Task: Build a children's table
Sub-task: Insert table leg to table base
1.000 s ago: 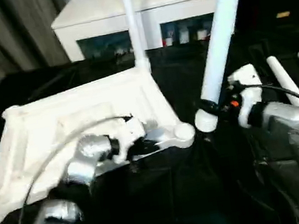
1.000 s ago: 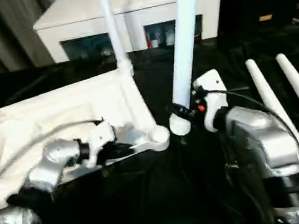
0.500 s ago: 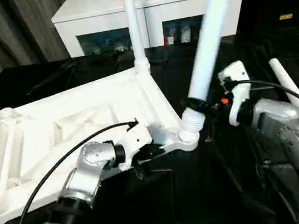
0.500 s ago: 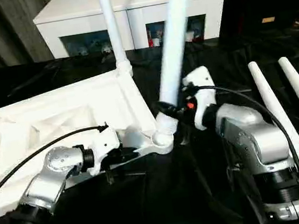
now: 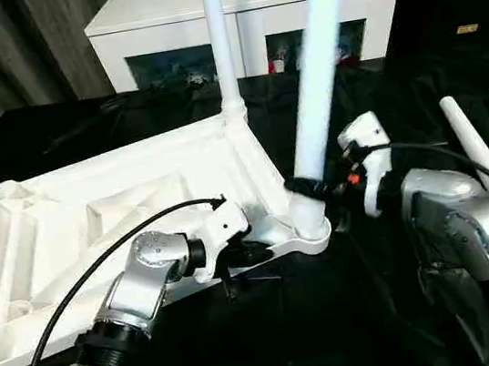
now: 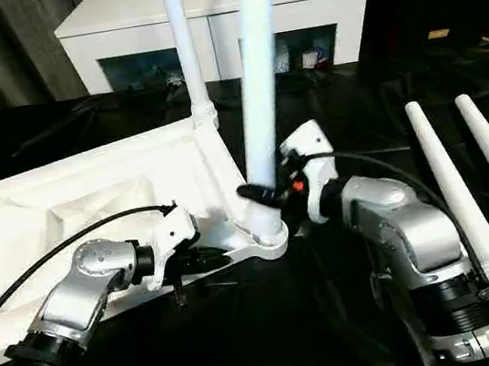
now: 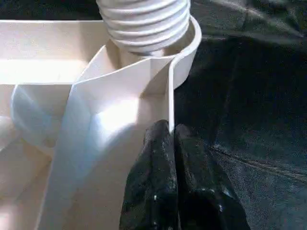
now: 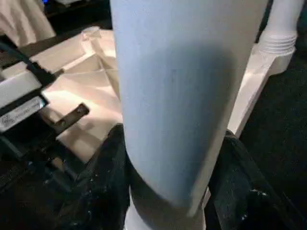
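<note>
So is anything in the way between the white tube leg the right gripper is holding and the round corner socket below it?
Nothing visible. The white tube leg in the right gripper already has its ribbed end at the round corner socket of the white plastic tabletop.

Tabletop (image 5: pixel 118 202): white moulded plastic, ribbed underside up, semi-gloss w/ soft highlights. Corner socket (image 5: pixel 312 233) at counter's middle: smooth plastic ring. Leg in it (image 5: pixel 315 71): smooth white plastic tube, satin sheen; ridged threaded end (image 7: pixel 144 21) visible. Far leg (image 5: pixel 218 39), plus 2 spare legs (image 6: pixel 453 189) near counter's right edge: same plastic. Counter (image 5: pixel 320 319): black cloth/sheet, creased, slight shine. Forearms (image 5: pixel 468 228): brushed silver metal, glossy. Left end effector (image 7: pixel 172 139) fingers (image 7: pixel 153 191): black, rubbery, shiny, bumpy. Right end effector (image 8: pixel 170 191) pads (image 8: pixel 103 182): black, matt-ish. Cabinet (image 5: pixel 241 8): white gloss panels, glass doors.
</note>
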